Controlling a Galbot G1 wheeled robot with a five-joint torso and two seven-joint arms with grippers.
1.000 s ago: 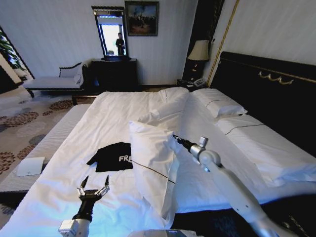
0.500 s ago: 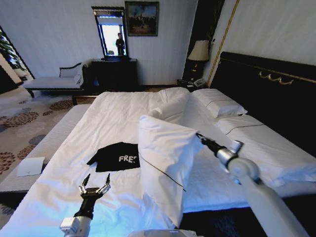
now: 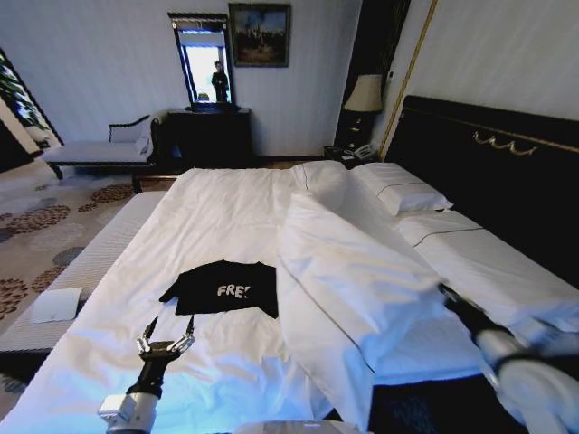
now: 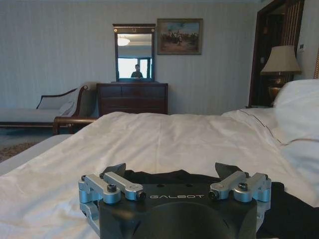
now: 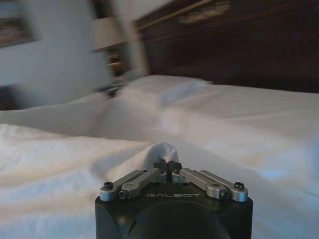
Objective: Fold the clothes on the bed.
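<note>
The clothes, a black T-shirt with white lettering, lie flat on the white bed near its front. My left gripper stands open just short of the shirt's near edge. In the left wrist view that gripper has its fingers spread, with the shirt right in front of them. My right gripper is at the right, shut on a corner of the white duvet that is lifted beside the shirt. The right wrist view shows its fingertips pinching a fold of the white fabric.
Pillows lie against the dark headboard. A pale bench with a white card runs along the bed's left side. A chaise, a dark dresser and a lamp stand at the back.
My right arm has swung right, dragging the duvet off part of the shirt's right side, so more of the shirt now shows. The left gripper has barely moved.
</note>
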